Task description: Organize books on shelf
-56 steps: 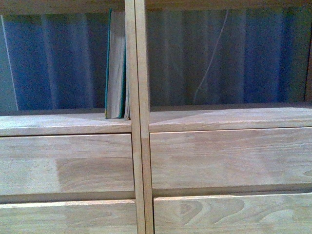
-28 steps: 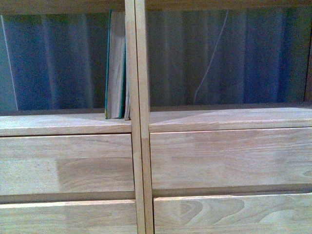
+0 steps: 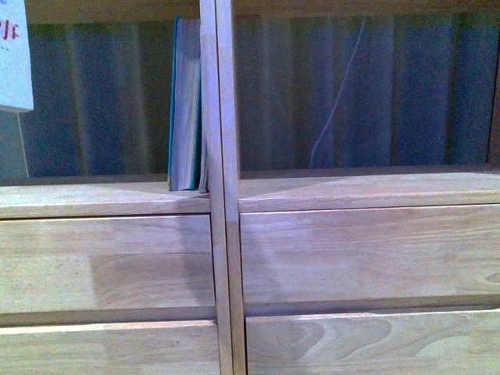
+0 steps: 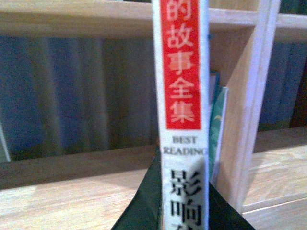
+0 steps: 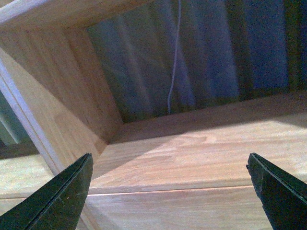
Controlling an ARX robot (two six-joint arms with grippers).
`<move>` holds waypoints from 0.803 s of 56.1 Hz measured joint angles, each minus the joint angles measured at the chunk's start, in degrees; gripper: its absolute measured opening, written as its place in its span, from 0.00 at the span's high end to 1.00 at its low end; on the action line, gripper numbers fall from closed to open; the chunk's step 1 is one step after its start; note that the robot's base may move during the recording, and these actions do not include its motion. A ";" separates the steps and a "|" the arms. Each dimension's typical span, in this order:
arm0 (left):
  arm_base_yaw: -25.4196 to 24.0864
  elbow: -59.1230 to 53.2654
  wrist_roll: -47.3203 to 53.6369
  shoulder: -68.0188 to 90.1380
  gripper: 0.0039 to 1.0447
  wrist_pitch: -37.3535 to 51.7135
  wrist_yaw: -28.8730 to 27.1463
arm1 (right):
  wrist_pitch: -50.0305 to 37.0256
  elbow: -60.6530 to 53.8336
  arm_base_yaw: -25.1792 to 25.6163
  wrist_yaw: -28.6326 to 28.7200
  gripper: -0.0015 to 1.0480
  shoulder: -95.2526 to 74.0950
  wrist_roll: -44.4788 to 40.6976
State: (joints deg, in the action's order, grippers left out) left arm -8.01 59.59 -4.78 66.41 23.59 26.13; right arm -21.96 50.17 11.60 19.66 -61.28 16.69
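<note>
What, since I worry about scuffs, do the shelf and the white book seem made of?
The shelf looks like light natural wood, matte, with visible grain and joined boards. The white book: likely paper or card cover, printed white-on-red and black lettering on its spine; coating unclear.

Light: cool blue-violet cast in overhead view. Shelf wood unevenly lit; soft shadow on drawer front left of post. White paperback spine near, slightly soft, lettering legible. Curtain behind dark, grainy, blurred. Compartment rear in shade, right wrist view
</note>
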 joint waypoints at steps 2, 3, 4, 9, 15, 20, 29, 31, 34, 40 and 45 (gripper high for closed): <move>-0.22 1.29 1.81 1.86 0.94 0.07 -0.79 | 5.40 0.37 -0.83 -4.83 0.13 1.09 -4.31; -0.31 1.97 2.43 2.80 0.94 0.11 -1.09 | 7.76 0.04 -1.20 -6.71 0.16 1.81 -6.23; -0.35 2.73 2.89 3.82 0.94 0.09 -1.42 | 9.27 -0.83 -1.53 -8.20 0.20 2.60 -7.91; -0.35 5.79 4.81 7.56 0.94 -0.02 -3.19 | 9.01 -6.08 -2.58 -10.73 0.31 5.66 -11.91; 0.52 13.99 8.00 15.69 0.94 -0.57 -7.23 | 4.57 -16.68 -4.33 -12.68 0.54 10.71 -14.93; 1.79 18.23 9.88 19.91 0.94 -1.03 -9.60 | 2.25 -22.27 -5.42 -13.49 0.69 13.62 -15.47; 5.64 23.54 14.34 26.82 0.94 -0.20 -11.52 | -0.28 -29.05 -6.62 -14.84 0.92 17.66 -16.09; 6.43 24.33 15.28 28.06 0.94 0.17 -11.61 | -0.59 -30.27 -7.17 -15.67 0.97 18.47 -16.15; 7.50 25.51 16.52 29.92 0.94 0.50 -12.35 | -1.07 -32.20 -9.40 -18.78 0.97 19.85 -16.35; 9.11 28.74 18.38 34.25 0.94 0.85 -13.57 | -1.70 -35.52 -11.34 -19.08 0.97 22.40 -16.35; 9.31 32.44 19.52 38.56 0.94 0.90 -15.56 | -1.92 -38.18 -11.37 -19.45 0.97 24.74 -16.35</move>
State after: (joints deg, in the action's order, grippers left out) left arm 1.30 92.03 14.74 104.97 24.49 10.57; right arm -23.88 11.99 0.23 0.21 -36.53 0.34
